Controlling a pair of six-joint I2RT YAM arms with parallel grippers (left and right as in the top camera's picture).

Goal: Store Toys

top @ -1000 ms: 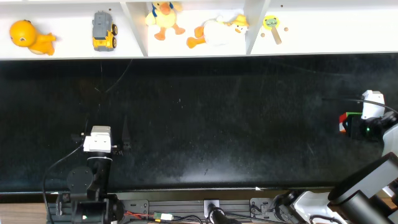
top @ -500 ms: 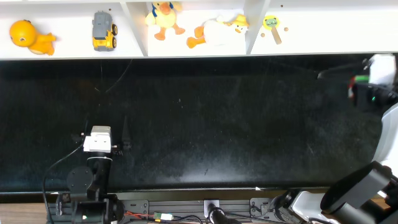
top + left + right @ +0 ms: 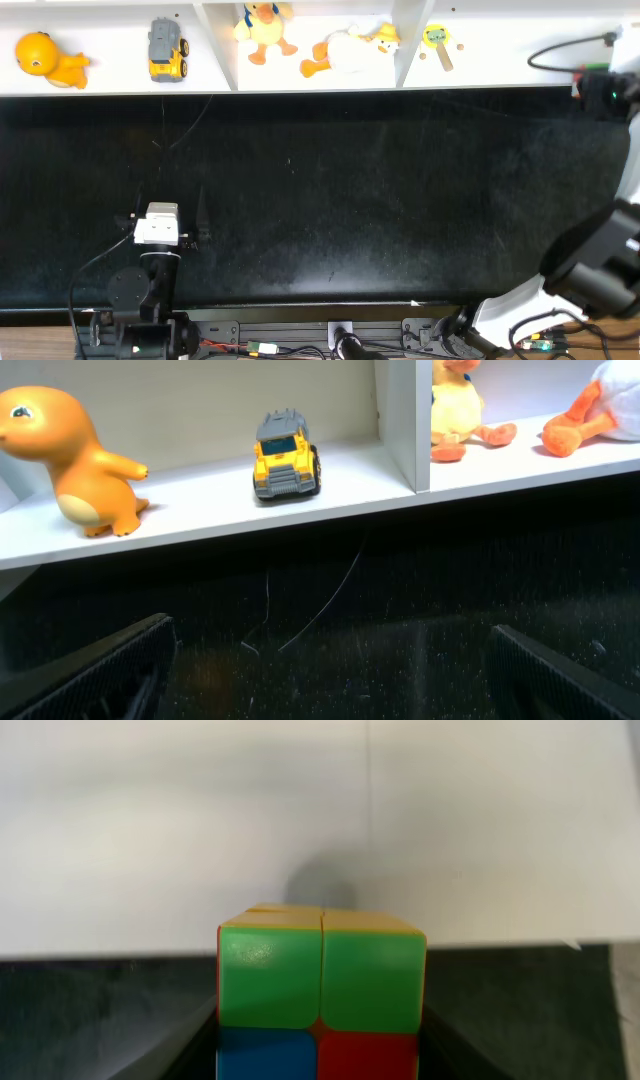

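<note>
The puzzle cube (image 3: 320,990) is in your right claw (image 3: 320,1065). The two fingers are clamped on its lower sides, so the green faces above them are free. I think it is held by the sides like this so that its bottom can meet a flat surface first.

Just ahead of the claw begins the white shelf (image 3: 300,840). Its front edge runs right under the cube, and a soft shadow lies on the floor of the shelf directly ahead. So the cube seems to be at the shelf's mouth but only partly over it. In my judgement you need to carry it forward and lower it before the fingers part.

From above, this claw is at the far right end of the shelf. The nearest toy on its left is a small green toy on a stick (image 3: 437,40), in the same bay but well apart. Beyond a divider lie a white plush duck (image 3: 350,50) and a yellow plush duck (image 3: 460,410). Beyond the next divider stand a yellow toy truck (image 3: 285,455) and an orange figure (image 3: 75,460).

Your left claw (image 3: 330,680) is far from all this, well above the black table (image 3: 350,200), facing the truck. Its fingers are wide apart and hold nothing.
</note>
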